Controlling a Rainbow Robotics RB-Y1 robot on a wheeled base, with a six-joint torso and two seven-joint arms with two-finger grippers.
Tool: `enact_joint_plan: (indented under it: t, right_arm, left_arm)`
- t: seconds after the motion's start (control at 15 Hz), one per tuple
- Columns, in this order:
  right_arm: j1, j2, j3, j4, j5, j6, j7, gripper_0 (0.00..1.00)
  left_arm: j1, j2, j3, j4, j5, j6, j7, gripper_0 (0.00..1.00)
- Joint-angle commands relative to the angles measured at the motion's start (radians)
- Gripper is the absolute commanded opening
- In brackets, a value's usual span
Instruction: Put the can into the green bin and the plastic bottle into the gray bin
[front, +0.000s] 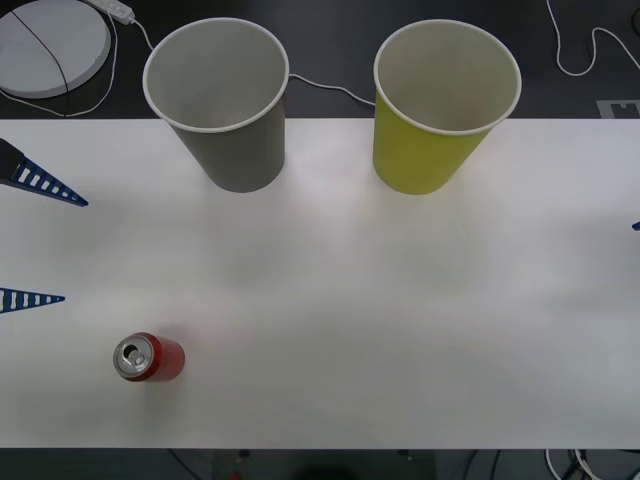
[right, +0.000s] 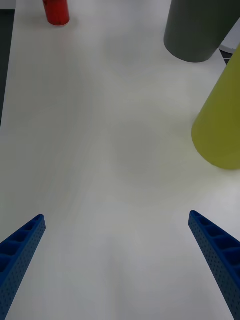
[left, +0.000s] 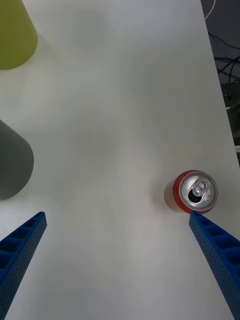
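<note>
The red can (front: 148, 357) stands upright on the white table (front: 400, 300) near its front left, silver top up. In the left wrist view the can (left: 191, 191) sits just beyond one fingertip of my open left gripper (left: 116, 215). That left gripper (front: 73, 250) hovers at the table's left edge, behind the can. The gray bin (front: 228, 100) and the green bin (front: 440, 110) stand side by side at the back, gray to the left. My right gripper (right: 116, 216) is open and empty at the right edge, with the green bin (right: 220, 125) closest. The plastic bottle is out of view.
A round white device (front: 50, 45) with cables lies on the dark floor behind the table's left corner. A thin white cable (front: 330, 88) runs behind the bins. The table's front edge lies just below the can.
</note>
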Motion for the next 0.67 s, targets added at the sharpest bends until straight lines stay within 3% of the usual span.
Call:
enact_joint_plan:
  t: [0.07, 0.47, 0.67]
  right_arm:
    - [0.0, 0.0, 0.0, 0.0, 0.0, 0.0, 0.0, 1.0]
    - [0.0, 0.0, 0.0, 0.0, 0.0, 0.0, 0.0, 1.0]
    - [0.0, 0.0, 0.0, 0.0, 0.0, 0.0, 0.0, 1.0]
  left_arm:
    - [0.0, 0.0, 0.0, 0.0, 0.0, 0.0, 0.0, 1.0]
    - [0.017, 0.005, -0.028, 0.018, 0.023, 0.0, 0.002, 1.0]
    - [0.017, 0.005, -0.035, 0.106, 0.074, 0.0, -0.021, 1.0]
